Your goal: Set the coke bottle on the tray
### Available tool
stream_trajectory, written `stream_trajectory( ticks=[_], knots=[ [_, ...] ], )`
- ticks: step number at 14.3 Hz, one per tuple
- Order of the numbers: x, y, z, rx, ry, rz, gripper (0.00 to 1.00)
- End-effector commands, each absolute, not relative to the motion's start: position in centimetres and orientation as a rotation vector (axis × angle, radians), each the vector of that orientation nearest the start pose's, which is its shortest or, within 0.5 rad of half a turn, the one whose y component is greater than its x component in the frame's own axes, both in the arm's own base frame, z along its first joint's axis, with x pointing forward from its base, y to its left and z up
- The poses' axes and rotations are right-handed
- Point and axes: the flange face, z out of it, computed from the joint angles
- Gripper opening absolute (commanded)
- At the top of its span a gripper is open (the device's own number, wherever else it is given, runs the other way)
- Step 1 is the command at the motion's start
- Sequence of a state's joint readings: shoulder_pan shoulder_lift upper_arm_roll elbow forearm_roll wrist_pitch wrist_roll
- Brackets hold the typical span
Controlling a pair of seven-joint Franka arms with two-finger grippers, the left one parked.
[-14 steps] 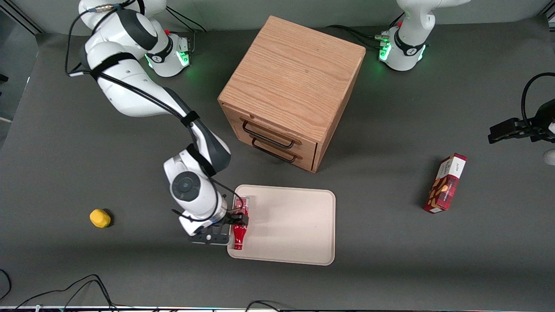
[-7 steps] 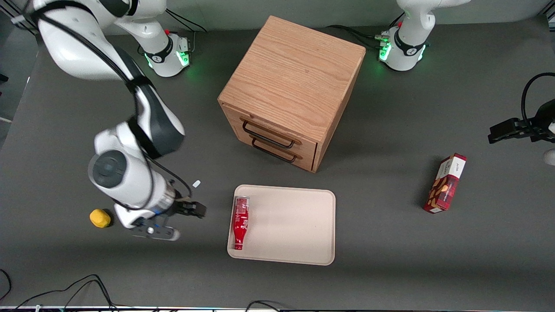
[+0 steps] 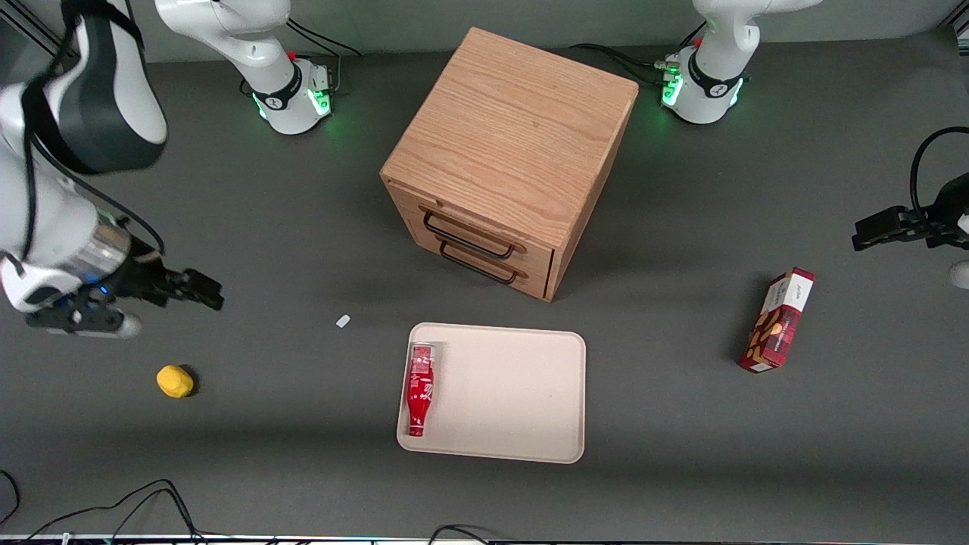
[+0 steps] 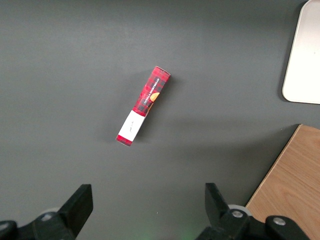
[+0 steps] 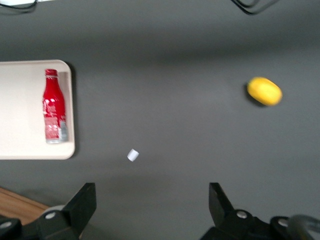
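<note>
The coke bottle [image 3: 419, 390], slim and red with white script, lies on its side on the pale beige tray [image 3: 515, 393], along the tray's edge toward the working arm's end, neck pointing to the front camera. My right gripper [image 3: 198, 289] is open and empty, raised above the table well away from the tray, toward the working arm's end. In the right wrist view the bottle [image 5: 53, 106] lies on the tray [image 5: 20, 115], far from the open gripper [image 5: 152, 200].
A wooden two-drawer cabinet [image 3: 515, 151] stands farther from the front camera than the tray. A yellow lemon-like object [image 3: 174, 381] and a small white scrap [image 3: 343, 321] lie near the gripper. A red snack box [image 3: 780, 319] lies toward the parked arm's end.
The gripper has let go of the bottle and moved up and away from the tray toward the working arm's end. The bottle stays lying on the tray.
</note>
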State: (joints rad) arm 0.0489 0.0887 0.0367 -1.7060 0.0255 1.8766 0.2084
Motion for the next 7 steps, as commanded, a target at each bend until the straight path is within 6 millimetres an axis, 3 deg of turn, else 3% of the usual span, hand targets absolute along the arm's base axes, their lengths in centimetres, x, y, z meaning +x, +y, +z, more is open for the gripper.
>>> stream_trajectory(
  ticks=[1, 3, 5, 7],
  knots=[
    [54.2, 3.5, 55.9, -3.077, 0.203, -0.102, 1.00],
    [51.7, 1.2, 59.4, -3.083, 0.170, -0.068, 1.00],
    [51.4, -0.5, 61.4, -3.082, 0.208, -0.022, 1.00],
    [51.8, -0.8, 61.7, -3.093, 0.214, 0.005, 1.00]
  ],
)
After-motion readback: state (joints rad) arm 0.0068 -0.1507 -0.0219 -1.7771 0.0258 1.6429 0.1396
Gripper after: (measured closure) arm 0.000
